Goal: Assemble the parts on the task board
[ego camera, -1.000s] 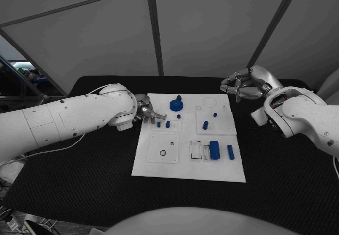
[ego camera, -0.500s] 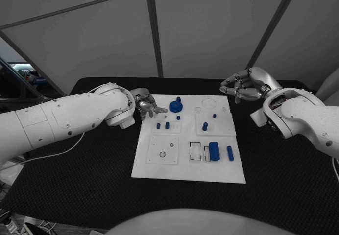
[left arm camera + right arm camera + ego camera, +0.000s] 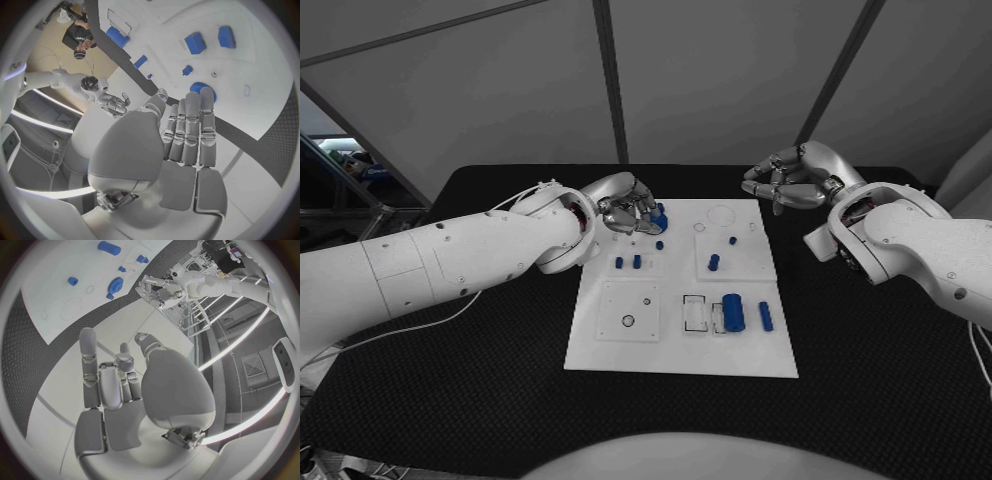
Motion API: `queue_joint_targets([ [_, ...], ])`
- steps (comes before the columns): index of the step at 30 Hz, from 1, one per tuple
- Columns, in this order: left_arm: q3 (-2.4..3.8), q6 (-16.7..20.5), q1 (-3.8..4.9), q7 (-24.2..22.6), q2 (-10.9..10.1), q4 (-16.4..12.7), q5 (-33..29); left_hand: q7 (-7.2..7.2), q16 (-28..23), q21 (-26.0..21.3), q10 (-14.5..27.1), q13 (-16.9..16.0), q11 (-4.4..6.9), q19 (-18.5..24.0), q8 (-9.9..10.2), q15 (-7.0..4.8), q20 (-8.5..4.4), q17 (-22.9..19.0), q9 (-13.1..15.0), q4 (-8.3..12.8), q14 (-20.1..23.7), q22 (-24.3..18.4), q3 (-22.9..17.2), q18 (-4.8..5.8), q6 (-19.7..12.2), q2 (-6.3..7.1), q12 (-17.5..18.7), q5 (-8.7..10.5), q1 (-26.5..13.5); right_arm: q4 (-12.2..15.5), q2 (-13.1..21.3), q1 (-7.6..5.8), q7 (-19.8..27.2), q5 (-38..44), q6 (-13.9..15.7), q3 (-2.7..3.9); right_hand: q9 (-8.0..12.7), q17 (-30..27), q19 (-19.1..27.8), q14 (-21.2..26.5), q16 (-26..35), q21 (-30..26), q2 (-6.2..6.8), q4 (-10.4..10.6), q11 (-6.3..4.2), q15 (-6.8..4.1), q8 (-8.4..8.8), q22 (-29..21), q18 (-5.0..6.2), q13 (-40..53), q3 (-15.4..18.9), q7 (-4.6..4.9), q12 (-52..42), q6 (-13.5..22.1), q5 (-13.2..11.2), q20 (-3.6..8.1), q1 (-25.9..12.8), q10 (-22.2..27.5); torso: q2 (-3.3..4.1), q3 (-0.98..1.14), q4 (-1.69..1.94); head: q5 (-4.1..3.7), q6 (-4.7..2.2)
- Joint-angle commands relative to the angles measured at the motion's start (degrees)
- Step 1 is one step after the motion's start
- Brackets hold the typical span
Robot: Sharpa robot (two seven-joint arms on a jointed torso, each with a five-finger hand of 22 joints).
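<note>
Black cloth covers the counter (image 3: 473, 330), and the white task board (image 3: 682, 345) lies in its middle, running from the near side toward the far edge. On the board's far left corner stands a round blue gear-like part (image 3: 658, 219) (image 3: 202, 90) (image 3: 116, 284). The left robot hand (image 3: 629, 210) (image 3: 181, 135) hangs right over that corner, its fingers stretched out side by side and their tips close above the round part; I cannot tell whether they touch it, and the hand holds nothing.

Toward the board's near right, a thick blue cylinder (image 3: 733, 312) lies beside a thinner blue rod (image 3: 766, 316), both pointing toward the far edge. Two short blue pegs (image 3: 627, 262) stand side by side near the board's left edge, and another blue peg (image 3: 714, 262) stands further right, with a small blue stud (image 3: 733, 240) beyond it. A ring outline (image 3: 723, 213) marks the board's far right corner.

The right robot hand (image 3: 788, 178) (image 3: 115, 385) hovers off the board, above the counter's far right area, well apart from the parts. Its fingers are loosely bent and spread, gripping nothing.
</note>
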State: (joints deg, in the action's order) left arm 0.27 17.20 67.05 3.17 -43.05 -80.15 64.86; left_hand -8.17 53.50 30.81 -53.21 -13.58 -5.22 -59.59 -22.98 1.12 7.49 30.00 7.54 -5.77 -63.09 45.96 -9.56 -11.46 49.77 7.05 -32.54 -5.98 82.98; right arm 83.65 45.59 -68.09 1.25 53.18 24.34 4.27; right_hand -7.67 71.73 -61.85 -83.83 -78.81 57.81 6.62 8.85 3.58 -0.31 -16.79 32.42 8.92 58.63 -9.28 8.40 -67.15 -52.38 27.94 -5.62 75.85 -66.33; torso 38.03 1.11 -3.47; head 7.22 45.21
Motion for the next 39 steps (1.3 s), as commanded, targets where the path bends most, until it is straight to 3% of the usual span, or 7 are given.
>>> queue_joint_targets([
  [1,-0.08,2.15,-0.05,-4.42,1.04,0.84,10.73,0.06,0.54,-0.23,0.5,0.7,0.02,-0.55,0.62,0.3,-0.07,-0.08,-0.45,0.11,-0.13,-0.05,-0.55,1.06,0.59,0.71,0.49,-0.01,-0.18,-0.01,-0.13,-0.08,0.34,0.11,-0.29,0.04,-0.07,-0.05,0.05,-0.92,0.22,-0.21,0.09,0.2,-0.06,-0.35,-0.12,-0.09,1.05,-0.04,-0.3,-0.02,0.04,0.23,0.38,0.06,0.27,0.28,0.04,-0.05,0.02,-0.21,-0.09],
  [9,-0.71,-1.21,-0.15,-2.83,3.02,2.38,19.26,1.25,5.88,2.0,-1.16,4.09,0.42,-3.1,3.49,-0.26,-0.6,0.82,-2.53,1.2,-2.16,1.72,-3.9,1.07,3.92,2.17,1.11,-0.05,0.16,-0.08,-0.26,-0.07,0.33,0.11,-0.32,0.03,-0.08,-0.08,0.06,-0.92,0.24,-0.25,0.05,0.19,-0.07,-0.35,-0.16,-0.14,1.06,-0.08,-0.37,-0.03,0.06,0.25,0.41,0.07,0.33,0.3,0.04,-0.05,0.01,-0.55,-0.08],
  [13,-0.94,-3.08,-0.15,-1.7,4.06,3.63,22.53,1.49,8.84,2.8,-1.47,5.08,0.47,-3.5,4.2,-0.29,-0.72,3.64,-3.01,1.44,-3.63,2.54,-4.95,1.05,5.06,2.58,1.25,-0.03,-0.27,-0.11,-0.37,-0.07,0.34,0.11,-0.33,0.03,-0.08,-0.08,0.06,-0.92,0.24,-0.25,0.05,0.19,-0.07,-0.35,-0.16,-0.14,1.06,-0.08,-0.37,-0.03,0.06,0.25,0.41,0.07,0.33,0.3,0.0,-0.04,0.14,-0.67,-0.11],
  [19,-1.05,-5.52,-0.09,-0.81,5.43,5.4,24.13,1.65,13.73,4.2,-2.35,6.07,0.8,-4.5,4.99,-0.59,-0.97,9.4,-3.43,1.42,-6.97,3.87,-5.98,1.02,6.56,2.94,1.01,0.01,-1.34,-0.16,-0.49,-0.07,0.37,0.08,-0.33,0.03,-0.08,-0.08,0.06,-0.92,0.24,-0.25,0.05,0.19,-0.07,-0.35,-0.16,-0.14,1.06,-0.08,-0.37,-0.03,0.06,0.25,0.41,0.07,0.33,0.3,0.02,-0.11,0.09,-0.7,-0.13],
  [26,-1.1,-7.04,-0.03,-0.33,7.01,7.36,24.86,1.66,14.94,4.65,-2.16,6.49,0.77,-4.74,5.23,-0.6,-1.01,10.69,-3.5,1.48,-7.72,4.34,-6.39,1.04,7.03,2.95,1.25,0.01,-1.54,-0.15,-0.56,-0.07,0.4,0.02,-0.32,0.03,-0.08,-0.08,0.06,-0.92,0.24,-0.25,0.05,0.19,-0.07,-0.35,-0.16,-0.14,1.06,-0.08,-0.37,-0.03,0.06,0.25,0.41,0.07,0.33,0.3,-0.02,-0.1,0.11,-0.75,-0.24],
  [39,-1.31,-7.54,-0.07,-0.34,9.25,9.66,25.02,1.5,19.55,6.66,-4.28,7.78,1.4,-5.91,6.16,-1.16,-1.5,16.76,-3.62,2.06,-11.23,6.31,-9.11,0.99,8.64,2.41,1.94,0.09,-1.34,-0.09,-0.7,-0.07,0.46,0.04,-0.3,0.03,-0.1,0.02,0.0,-0.95,0.2,-0.26,-0.04,0.18,-0.09,-0.38,-0.28,-0.12,1.06,-0.03,-0.58,-0.05,-0.01,0.3,0.48,0.08,0.52,0.23,-0.01,-0.08,0.08,-0.75,-0.29],
])
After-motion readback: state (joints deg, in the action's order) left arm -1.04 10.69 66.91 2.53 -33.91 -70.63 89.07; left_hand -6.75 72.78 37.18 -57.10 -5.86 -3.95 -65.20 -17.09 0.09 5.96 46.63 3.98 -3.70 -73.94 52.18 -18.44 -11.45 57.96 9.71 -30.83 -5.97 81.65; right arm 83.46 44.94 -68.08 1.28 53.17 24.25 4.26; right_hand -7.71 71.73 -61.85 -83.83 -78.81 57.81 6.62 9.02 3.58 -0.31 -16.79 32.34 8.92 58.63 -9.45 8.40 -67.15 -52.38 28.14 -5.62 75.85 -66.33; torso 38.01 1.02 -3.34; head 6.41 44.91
